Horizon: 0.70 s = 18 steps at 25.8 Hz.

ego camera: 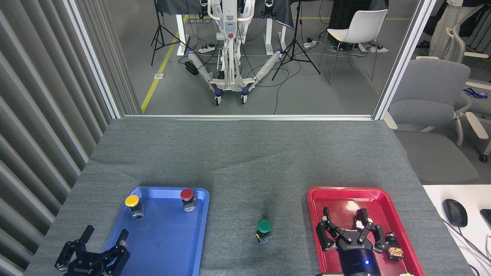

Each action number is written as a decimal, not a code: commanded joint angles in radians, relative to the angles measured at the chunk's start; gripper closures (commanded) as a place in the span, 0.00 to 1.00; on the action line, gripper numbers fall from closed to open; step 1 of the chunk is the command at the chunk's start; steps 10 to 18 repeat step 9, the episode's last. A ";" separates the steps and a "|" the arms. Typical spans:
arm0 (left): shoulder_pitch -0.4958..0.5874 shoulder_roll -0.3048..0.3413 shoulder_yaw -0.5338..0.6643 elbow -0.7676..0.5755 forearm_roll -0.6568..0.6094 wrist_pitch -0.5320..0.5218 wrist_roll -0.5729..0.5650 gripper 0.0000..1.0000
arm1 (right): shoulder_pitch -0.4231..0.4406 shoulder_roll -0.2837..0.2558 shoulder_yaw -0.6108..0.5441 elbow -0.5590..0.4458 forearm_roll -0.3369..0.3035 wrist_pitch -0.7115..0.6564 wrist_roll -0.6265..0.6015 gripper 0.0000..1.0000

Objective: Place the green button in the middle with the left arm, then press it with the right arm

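Robotics lab: tripods [295, 46], wheeled rig [229, 50].

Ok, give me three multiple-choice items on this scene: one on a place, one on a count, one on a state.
1. Where does the green button stand?
A. in the blue tray
B. on the bare grey tabletop between the two trays
C. in the red tray

2. How many buttons stand in the blue tray?
A. one
B. two
C. three

3. How does the right hand stand?
A. shut on the green button
B. open, holding nothing, over the red tray
C. pressing down on the green button

Answers:
1. B: the green button sits on the tabletop, clear of both tray rims.
2. B: only the yellow button and the red button are in it.
3. B: its fingers are spread, with nothing between them, above the red tray, apart from the green button.
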 commanded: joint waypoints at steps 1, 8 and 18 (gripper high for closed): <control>-0.001 0.003 -0.023 -0.011 -0.003 -0.039 -0.007 0.01 | 0.004 0.001 0.001 -0.004 0.000 0.002 0.000 0.00; -0.201 -0.013 -0.375 0.058 -0.117 -0.118 -0.153 0.02 | 0.058 0.004 0.001 -0.058 0.000 0.002 0.000 0.00; -0.220 -0.020 -0.411 0.082 -0.126 -0.113 -0.153 0.02 | 0.059 0.004 0.001 -0.058 0.001 0.002 0.000 0.00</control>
